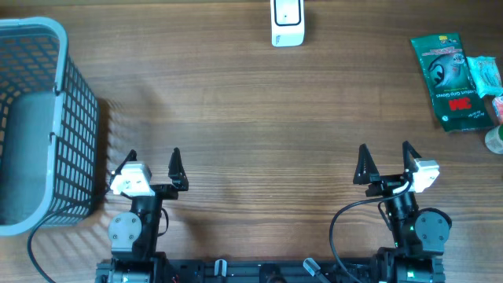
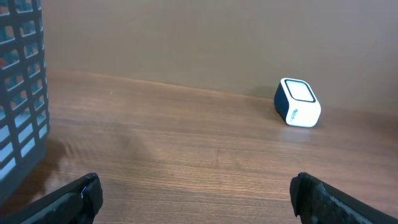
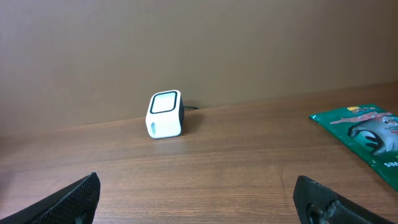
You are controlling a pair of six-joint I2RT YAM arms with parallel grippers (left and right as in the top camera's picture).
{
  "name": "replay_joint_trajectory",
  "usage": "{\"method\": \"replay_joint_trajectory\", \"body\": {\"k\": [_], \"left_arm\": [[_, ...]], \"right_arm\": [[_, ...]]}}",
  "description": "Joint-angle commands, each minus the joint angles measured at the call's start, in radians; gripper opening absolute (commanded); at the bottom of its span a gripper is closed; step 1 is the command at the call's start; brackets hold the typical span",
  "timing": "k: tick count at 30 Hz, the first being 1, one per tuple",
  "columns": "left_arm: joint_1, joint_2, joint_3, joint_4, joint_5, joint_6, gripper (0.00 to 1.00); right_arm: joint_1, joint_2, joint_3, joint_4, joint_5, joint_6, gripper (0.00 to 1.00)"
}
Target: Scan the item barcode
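The left end effector point(image 1: 153, 157) and right end effector point(image 1: 385, 151) stand apart, empty. The flat green packet point(image 1: 449, 71), right of the scanner point(image 1: 287, 22), could slide when pinched.

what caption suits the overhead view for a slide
Left gripper and right gripper open; basket left, white scanner far centre, green packet right.

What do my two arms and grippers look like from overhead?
Both are black with grey round joints. The left gripper and right gripper each have two pointed black fingers and a white camera block at the wrist. A black cable loops beside the right arm.
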Motion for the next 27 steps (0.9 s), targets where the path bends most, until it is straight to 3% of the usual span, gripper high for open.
{"method": "replay_joint_trajectory", "body": {"k": [1, 27], "left_arm": [[0.006, -0.010, -0.008, -0.003, 0.019, 0.037, 1.00], [0.006, -0.010, -0.008, 0.000, 0.018, 0.038, 1.00]], "right_arm": [[0.001, -0.011, -0.001, 0.003, -0.004, -0.017, 1.00], [0.001, -0.002, -0.001, 0.000, 0.025, -0.021, 1.00]]}}
